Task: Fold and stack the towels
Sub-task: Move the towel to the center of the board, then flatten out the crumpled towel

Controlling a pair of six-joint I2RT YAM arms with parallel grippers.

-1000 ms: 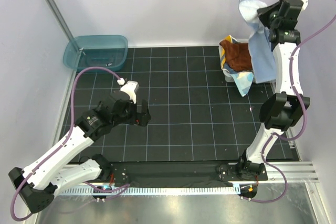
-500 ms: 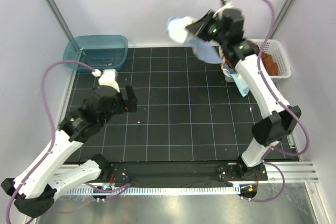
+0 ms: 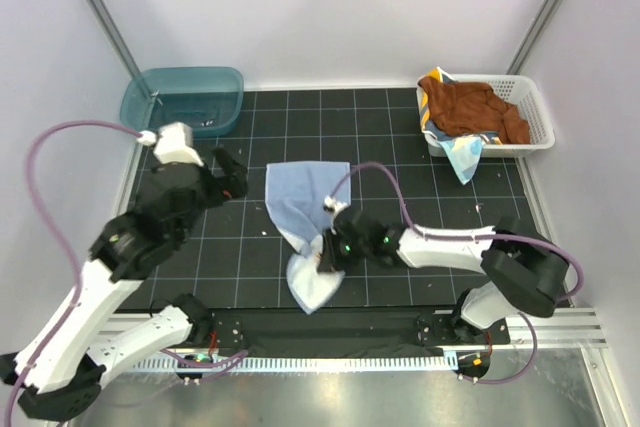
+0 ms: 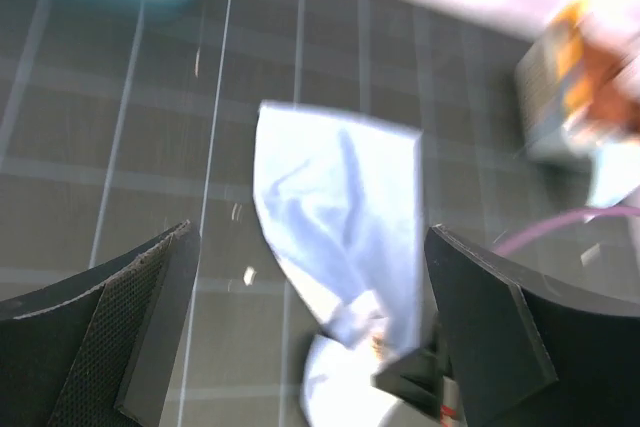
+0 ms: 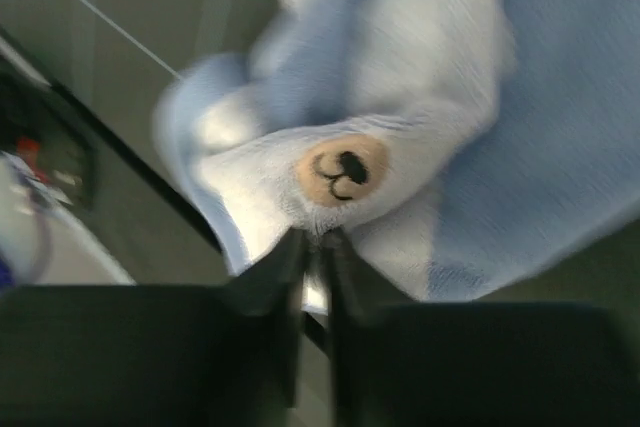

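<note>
Pale blue towel [image 3: 303,195] on the middle of the black gridded tabletop [image 3: 400,137]: far part flat and roughly square, near part narrowing into a crumpled, whiter bunch. Right end effector [image 3: 326,253] low over that bunch, arm reaching in from the right. Grips a fold of the cloth there; in the right wrist view, fingers [image 5: 280,277] pressed almost together with the fold pinched between them, and just beyond the tips a round tan patch [image 5: 345,169] with a dark mark. Left end effector [image 3: 230,173] to the left of the towel, apart from it. Stands wide open and holds nothing; in the left wrist view, looks down on the towel between its spread fingers, blurred. At the far right corner, white lattice basket [image 3: 537,115] with a rust-brown towel [image 3: 470,107] heaped inside, a navy towel with a yellow-orange border [image 3: 432,82] at its left end, and a light patterned towel [image 3: 462,157] hanging over the near rim onto the tabletop. At the far left corner, teal plastic tub [image 3: 226,79].
</note>
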